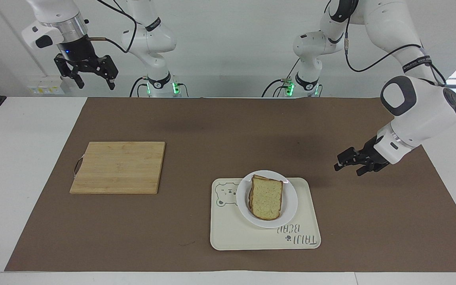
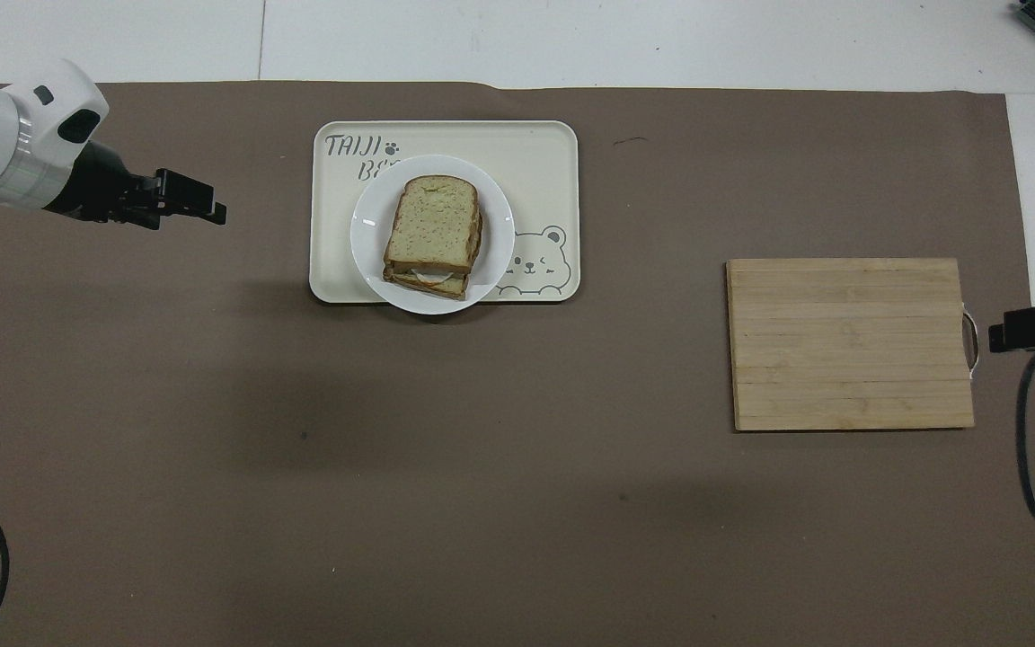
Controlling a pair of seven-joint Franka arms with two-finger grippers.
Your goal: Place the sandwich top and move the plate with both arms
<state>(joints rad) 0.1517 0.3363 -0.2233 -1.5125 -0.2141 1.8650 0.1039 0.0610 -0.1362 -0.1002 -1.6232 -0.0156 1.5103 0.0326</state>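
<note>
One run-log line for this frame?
sandwich top: on sandwich | plate: on tray | left gripper: open, over mat | right gripper: open, raised, waiting

Sandwich top (image 1: 266,196) on plate (image 1: 289,209) on tray (image 1: 251,239) — board (image 1: 118,167) toward right arm's end.
</note>
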